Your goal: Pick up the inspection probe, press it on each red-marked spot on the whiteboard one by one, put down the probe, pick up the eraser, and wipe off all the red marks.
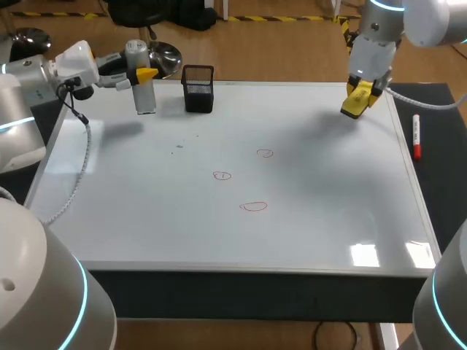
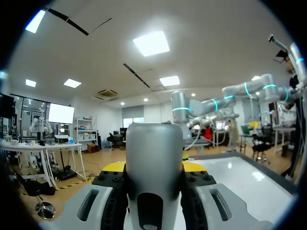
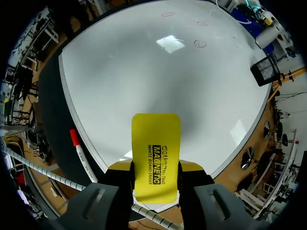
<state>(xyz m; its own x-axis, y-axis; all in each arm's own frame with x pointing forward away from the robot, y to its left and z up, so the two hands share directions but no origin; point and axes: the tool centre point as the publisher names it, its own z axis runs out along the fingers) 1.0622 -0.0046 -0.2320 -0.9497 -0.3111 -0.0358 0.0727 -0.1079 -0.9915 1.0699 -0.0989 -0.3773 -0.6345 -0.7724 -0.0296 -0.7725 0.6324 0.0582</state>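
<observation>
The grey cylindrical probe (image 1: 141, 87) stands upright over the whiteboard's (image 1: 306, 219) far left corner, and my left gripper (image 1: 144, 74) is shut on it from the side. In the left wrist view the probe (image 2: 153, 163) fills the gap between the fingers of the left gripper (image 2: 153, 168). My right gripper (image 1: 359, 98) hangs over the far right corner, shut on the yellow eraser (image 1: 356, 102). The eraser (image 3: 156, 148) sticks out ahead of the right gripper (image 3: 154, 168) in its wrist view. Three red marks (image 1: 265, 153) (image 1: 222, 176) (image 1: 254, 206) lie mid-board; the marks (image 3: 200, 44) also show far ahead of the eraser.
A black mesh holder (image 1: 198, 89) stands at the board's far edge, just right of the probe. A red-capped marker (image 1: 417, 136) lies on the dark mat beside the board's right edge, also seen as the marker (image 3: 79, 149) beside the right gripper.
</observation>
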